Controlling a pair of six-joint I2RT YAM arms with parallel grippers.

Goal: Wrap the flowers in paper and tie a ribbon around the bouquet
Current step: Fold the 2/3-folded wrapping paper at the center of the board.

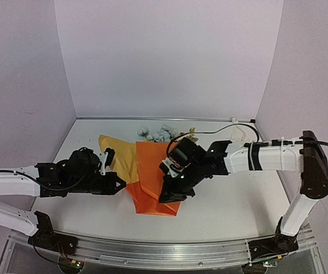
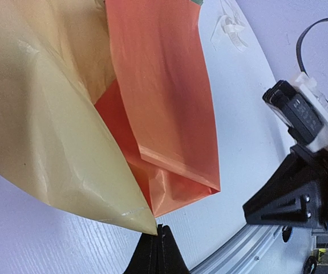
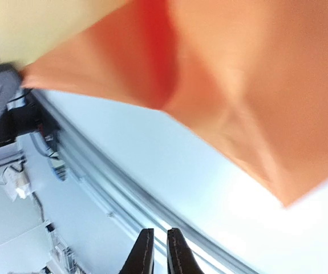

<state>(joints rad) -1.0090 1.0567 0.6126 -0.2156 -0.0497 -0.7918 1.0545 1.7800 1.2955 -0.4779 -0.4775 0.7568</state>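
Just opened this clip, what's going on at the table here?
Two robot arms are partway through wrapping flowers in paper. The left gripper is shut on a corner of the yellow flap of the paper, which lies partly folded with an orange face up. The right gripper is by the near end of the orange fold, jaws slightly apart and holding nothing. The flowers poke out at the sheet's far end. The wrap is loose and nothing is tied around it.
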